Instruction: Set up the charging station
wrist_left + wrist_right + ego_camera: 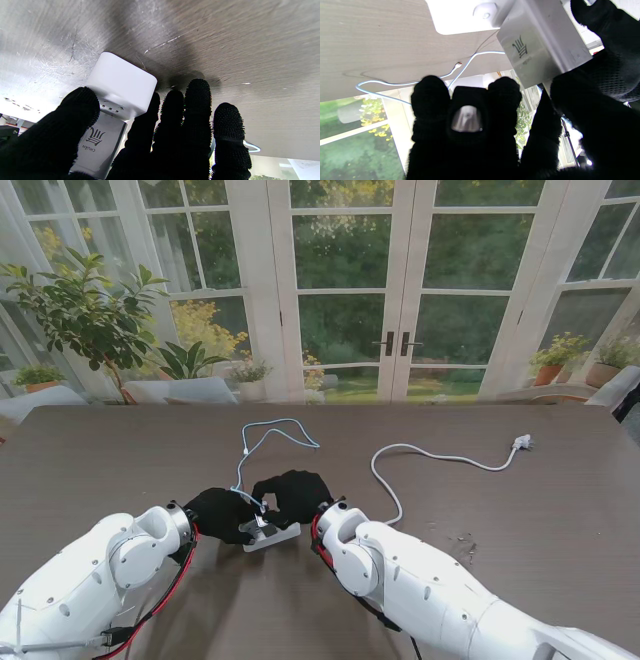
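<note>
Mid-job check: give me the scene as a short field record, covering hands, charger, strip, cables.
left hand: shut on white power strip, steadying it on the table
right hand: shut on grey square charger block
charger: at the strip's face; whether fully seated, cannot tell
thin light-blue cable: runs from the hands, looped farther from me
thick white cord: right side, plug end lying free
dark wooden table: scratched

Dark wooden table (120, 460), potted plant (85, 310) beyond.

Grey charger block (100, 147) on power strip (122, 82)
</note>
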`<state>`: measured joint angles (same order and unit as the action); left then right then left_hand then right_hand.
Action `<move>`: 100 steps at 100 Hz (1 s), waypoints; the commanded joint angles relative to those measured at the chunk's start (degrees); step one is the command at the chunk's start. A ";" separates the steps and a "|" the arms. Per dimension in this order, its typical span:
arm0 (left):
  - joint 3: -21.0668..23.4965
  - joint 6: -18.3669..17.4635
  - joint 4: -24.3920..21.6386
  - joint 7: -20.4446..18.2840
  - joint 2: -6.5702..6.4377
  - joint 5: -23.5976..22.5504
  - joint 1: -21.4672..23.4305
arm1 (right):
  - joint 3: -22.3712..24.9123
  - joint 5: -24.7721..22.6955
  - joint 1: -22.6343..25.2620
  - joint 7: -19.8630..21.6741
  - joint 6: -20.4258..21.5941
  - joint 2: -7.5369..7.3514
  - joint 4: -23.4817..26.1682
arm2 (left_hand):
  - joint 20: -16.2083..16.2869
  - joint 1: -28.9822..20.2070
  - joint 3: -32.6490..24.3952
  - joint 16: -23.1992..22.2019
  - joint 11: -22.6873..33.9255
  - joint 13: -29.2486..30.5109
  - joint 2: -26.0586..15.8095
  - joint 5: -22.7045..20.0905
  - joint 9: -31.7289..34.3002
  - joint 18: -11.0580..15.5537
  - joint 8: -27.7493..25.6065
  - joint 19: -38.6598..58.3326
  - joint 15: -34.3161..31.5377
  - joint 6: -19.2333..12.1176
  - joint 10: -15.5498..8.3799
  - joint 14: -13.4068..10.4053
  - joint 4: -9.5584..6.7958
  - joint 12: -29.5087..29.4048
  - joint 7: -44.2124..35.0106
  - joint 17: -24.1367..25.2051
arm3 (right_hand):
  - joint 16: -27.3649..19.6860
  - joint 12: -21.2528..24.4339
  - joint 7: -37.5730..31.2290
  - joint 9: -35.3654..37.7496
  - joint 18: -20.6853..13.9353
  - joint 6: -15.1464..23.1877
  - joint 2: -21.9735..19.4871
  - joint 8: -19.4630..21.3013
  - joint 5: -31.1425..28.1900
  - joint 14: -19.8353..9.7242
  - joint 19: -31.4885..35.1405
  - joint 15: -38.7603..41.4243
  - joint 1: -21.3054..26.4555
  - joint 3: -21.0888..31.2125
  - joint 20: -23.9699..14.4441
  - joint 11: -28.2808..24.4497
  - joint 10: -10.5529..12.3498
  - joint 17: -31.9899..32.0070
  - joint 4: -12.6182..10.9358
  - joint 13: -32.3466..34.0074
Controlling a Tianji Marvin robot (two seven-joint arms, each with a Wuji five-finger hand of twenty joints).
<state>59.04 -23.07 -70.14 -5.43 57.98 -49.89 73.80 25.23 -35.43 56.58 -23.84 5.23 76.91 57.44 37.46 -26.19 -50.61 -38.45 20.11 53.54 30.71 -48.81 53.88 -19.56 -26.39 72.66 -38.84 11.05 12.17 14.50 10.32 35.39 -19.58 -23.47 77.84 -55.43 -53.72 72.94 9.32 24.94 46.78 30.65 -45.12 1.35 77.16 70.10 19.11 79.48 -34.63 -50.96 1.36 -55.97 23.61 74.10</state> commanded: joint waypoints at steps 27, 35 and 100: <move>-0.38 -0.29 1.21 -1.83 0.04 -1.11 1.62 | -1.32 -0.46 2.05 3.93 -1.75 -2.46 -5.35 | 0.55 -1.51 -1.80 -0.15 2.72 0.29 1.52 -3.24 3.75 0.06 -1.20 -0.16 -0.74 -5.79 -2.93 -0.11 -2.15 1.67 -3.82 0.87 | -33.41 -0.90 -22.92 2.98 -0.51 -13.61 3.82 1.12 -6.17 -0.58 1.32 1.51 7.92 4.09 -0.93 -0.63 -0.12 -0.14 -1.19 1.26; -0.31 -0.34 1.23 -1.71 0.04 -1.18 1.66 | -1.58 -0.50 1.75 4.34 -1.84 -2.52 -5.84 | 0.55 -1.43 -1.77 -0.24 2.77 0.24 1.57 -3.07 3.68 0.09 -1.23 -0.10 -0.91 -5.86 -3.00 -0.26 -2.11 1.81 -3.86 0.82 | -33.45 -0.98 -22.89 2.90 -0.50 -13.46 3.86 1.20 -6.14 -0.70 1.30 1.42 7.91 4.07 -0.96 -0.68 -0.03 -0.11 -1.19 1.27; 0.10 -0.59 1.02 -1.52 -0.04 -1.78 1.98 | -5.75 0.77 -1.38 6.27 -0.41 -0.84 -12.16 | 1.33 -1.48 -2.20 -1.68 3.67 0.61 2.15 -3.20 4.09 0.71 -1.26 1.86 -3.56 -5.97 -3.22 -0.74 -2.00 3.02 -4.29 -0.13 | -33.55 -1.52 -22.86 2.20 -0.92 -13.37 3.11 2.05 -5.78 -0.17 1.00 0.99 8.33 4.00 -1.32 -1.05 -0.11 1.27 -1.43 1.25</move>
<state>59.70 -23.48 -70.34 -5.06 58.06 -50.99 74.37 21.85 -33.37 51.95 -21.75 6.26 77.99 52.17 37.46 -25.69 -50.61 -39.31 22.60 53.54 30.31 -48.75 55.00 -19.49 -26.99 72.66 -40.62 11.76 11.25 14.50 10.31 38.25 -19.80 -23.47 77.84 -55.80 -53.61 72.94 9.32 41.04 45.75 28.99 -44.45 1.51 77.16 70.11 8.48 79.48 -34.88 -50.96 1.36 -54.67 27.40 74.10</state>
